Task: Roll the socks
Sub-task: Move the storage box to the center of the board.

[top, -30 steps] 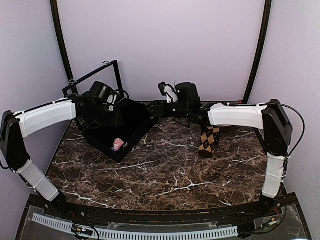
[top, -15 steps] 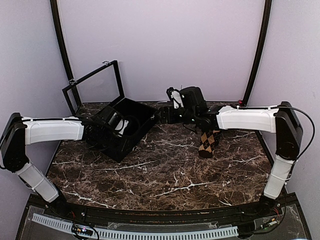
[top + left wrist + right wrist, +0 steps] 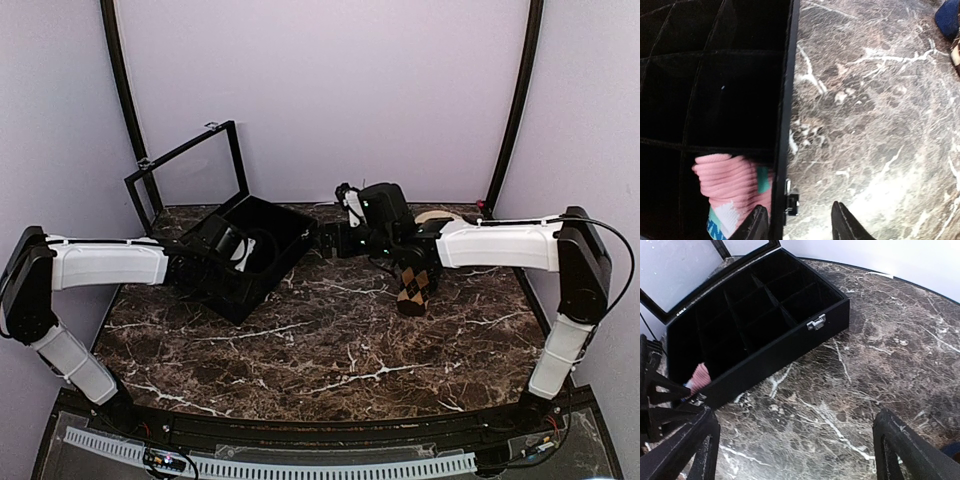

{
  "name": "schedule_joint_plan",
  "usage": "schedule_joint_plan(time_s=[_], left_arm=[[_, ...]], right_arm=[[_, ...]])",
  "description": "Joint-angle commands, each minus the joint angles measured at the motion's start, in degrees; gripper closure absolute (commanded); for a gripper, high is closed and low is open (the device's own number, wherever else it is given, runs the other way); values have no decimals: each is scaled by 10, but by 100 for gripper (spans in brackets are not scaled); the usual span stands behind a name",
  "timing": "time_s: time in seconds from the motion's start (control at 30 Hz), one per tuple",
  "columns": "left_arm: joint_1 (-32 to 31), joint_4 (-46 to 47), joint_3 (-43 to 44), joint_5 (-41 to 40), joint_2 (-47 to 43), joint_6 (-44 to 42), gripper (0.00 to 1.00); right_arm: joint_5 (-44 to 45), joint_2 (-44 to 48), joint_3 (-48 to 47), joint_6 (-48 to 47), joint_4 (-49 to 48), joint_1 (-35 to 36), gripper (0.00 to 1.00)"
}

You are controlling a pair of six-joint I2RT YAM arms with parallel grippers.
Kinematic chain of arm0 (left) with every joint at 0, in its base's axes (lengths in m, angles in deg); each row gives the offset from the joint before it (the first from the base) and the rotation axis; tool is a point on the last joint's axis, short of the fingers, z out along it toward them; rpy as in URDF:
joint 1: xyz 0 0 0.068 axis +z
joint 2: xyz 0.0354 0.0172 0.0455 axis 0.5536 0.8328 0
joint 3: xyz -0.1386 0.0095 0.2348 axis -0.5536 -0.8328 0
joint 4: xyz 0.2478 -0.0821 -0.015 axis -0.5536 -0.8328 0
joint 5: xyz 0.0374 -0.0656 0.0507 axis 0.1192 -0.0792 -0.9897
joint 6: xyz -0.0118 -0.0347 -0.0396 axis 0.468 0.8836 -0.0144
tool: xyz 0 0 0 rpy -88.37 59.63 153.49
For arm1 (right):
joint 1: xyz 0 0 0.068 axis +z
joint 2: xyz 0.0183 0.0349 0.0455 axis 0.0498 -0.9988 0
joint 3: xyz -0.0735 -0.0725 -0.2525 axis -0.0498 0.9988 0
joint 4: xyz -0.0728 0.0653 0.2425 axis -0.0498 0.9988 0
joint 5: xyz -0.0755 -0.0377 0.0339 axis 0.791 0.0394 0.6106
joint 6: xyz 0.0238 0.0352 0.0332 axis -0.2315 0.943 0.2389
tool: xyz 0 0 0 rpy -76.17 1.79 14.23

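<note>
Two robot arms are working over a dark marbled table (image 3: 330,340), and we are counting two socks, well apart from each other. The pink sock (image 3: 732,187), ribbed with a green patch, is sitting bunched inside one compartment of the single black box (image 3: 790,342), pressed against the box's front wall near its end. The box is standing at the table's left back corner with its framed lid (image 3: 190,160) raised and two silver latches (image 3: 816,323) showing on the front wall.

The left gripper (image 3: 797,227) is hanging over that wall with its two fingers parted and closed on nothing. One finger (image 3: 756,225) is reaching down inside the box, just beside the pink sock, while the other is hovering outside over the marble. We cannot tell whether the inner finger is touching the sock.

The black argyle sock (image 3: 416,283), patterned in tan and brown diamonds, is lying on the right half of the table towards the back edge, partly under the right arm. The right gripper (image 3: 800,450) is stretching towards the middle of the back edge, fingers spread wide and carrying nothing, pointing at the box.

We are also seeing one tan plate (image 3: 432,215) peeking out behind the right arm at the back edge, and a dark blue part of the argyle sock at the corner of the left wrist view.
</note>
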Motion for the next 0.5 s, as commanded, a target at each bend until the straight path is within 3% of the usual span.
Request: schedule_joint_plan(time_s=[0.0, 0.13, 0.27, 0.37, 0.47], left_arm=[[0, 46, -29, -29, -44, -18, 54], [0, 111, -50, -31, -75, -36, 53], [0, 181, -60, -12, -92, -65, 51], [-1, 220, -61, -21, -88, -59, 39], [0, 261, -63, -21, -78, -50, 38]], right_arm=[[63, 36, 4, -46, -1, 19, 0], [150, 55, 14, -100, -23, 26, 1], [252, 79, 68, -110, -144, 25, 1], [262, 86, 90, -140, -179, 23, 2], [277, 88, 91, -149, -177, 22, 20]])
